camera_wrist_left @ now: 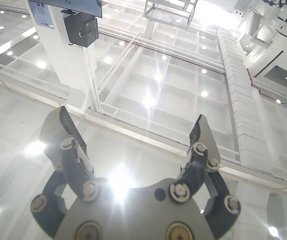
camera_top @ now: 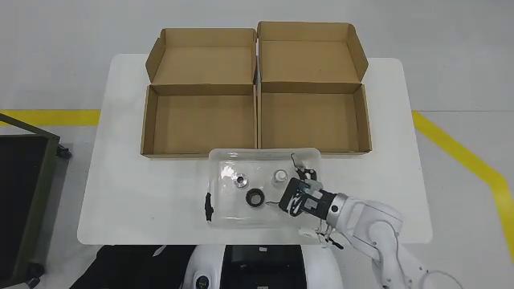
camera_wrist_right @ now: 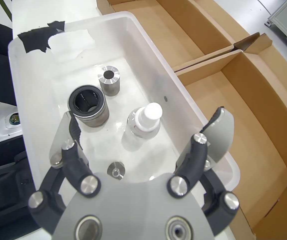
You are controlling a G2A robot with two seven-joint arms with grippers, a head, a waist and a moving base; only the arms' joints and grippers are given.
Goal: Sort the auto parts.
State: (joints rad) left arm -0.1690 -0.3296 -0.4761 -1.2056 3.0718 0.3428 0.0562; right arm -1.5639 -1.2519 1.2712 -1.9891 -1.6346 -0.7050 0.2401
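Across the white counter (camera_top: 120,193), two open cardboard boxes sat side by side at the far edge with their lids folded back: the left box (camera_top: 201,124) and the right box (camera_top: 309,120). Just in front of them, touching or nearly touching their near walls, lay a clear plastic bin (camera_top: 241,152) that held the auto parts.

The right end effector (camera_wrist_right: 145,119) hung over the bin's right end with its fingers spread wide and nothing between them. One finger stood just beside the largest part and the other sat above the bin's rim on the side toward the boxes. The left end effector (camera_wrist_left: 131,115) was also spread wide and held nothing, and it pointed up at the ceiling lights.

Inside the bin, the largest part was a linear bearing (camera_wrist_right: 88,108), a steel cylinder with a black rim, standing upright. Just beyond it stood a smaller steel bushing (camera_wrist_right: 109,81) with a dark bore, also upright and apart from the bearing. A small clear bottle (camera_wrist_right: 146,123) with a white cap stood near the wall on the box side. A small metal disc (camera_wrist_right: 115,171) lay flat on the bin floor close under the right wrist. A torn strip of black tape (camera_wrist_right: 41,37) clung to the bin's left end wall.
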